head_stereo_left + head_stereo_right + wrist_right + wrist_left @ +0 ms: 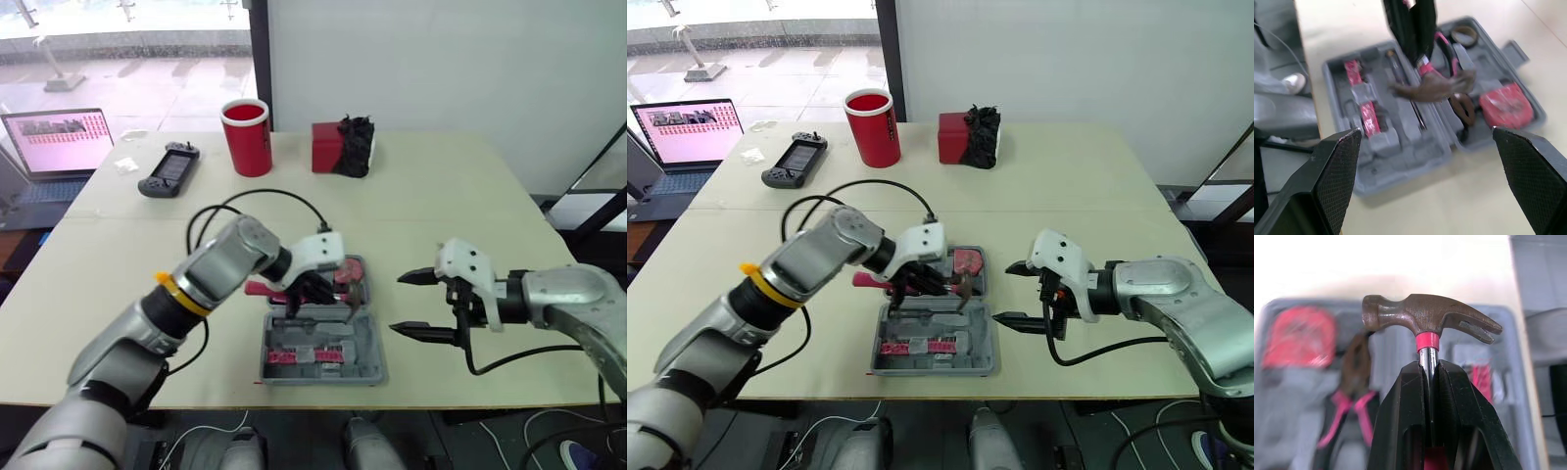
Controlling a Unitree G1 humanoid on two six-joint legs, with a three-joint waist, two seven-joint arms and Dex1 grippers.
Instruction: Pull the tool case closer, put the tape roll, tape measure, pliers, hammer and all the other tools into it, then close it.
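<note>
1. The grey tool case [376,364] lies open on the near middle of the table [460,196].
2. The left gripper [1429,364] is over the case. Its black fingers are clamped on the shaft of the hammer [1430,318], just below the head.
3. In the case's far half sit the pink-handled pliers [1354,377], the red tape measure [1506,105] and the tape roll [1465,34].
4. The right gripper [398,304] hovers just right of the case, fingers wide apart and holding nothing.
5. On the far side of the table stand a red cup [247,137] and a handheld console [168,168]. A laptop [57,142] is at the far left.
</note>
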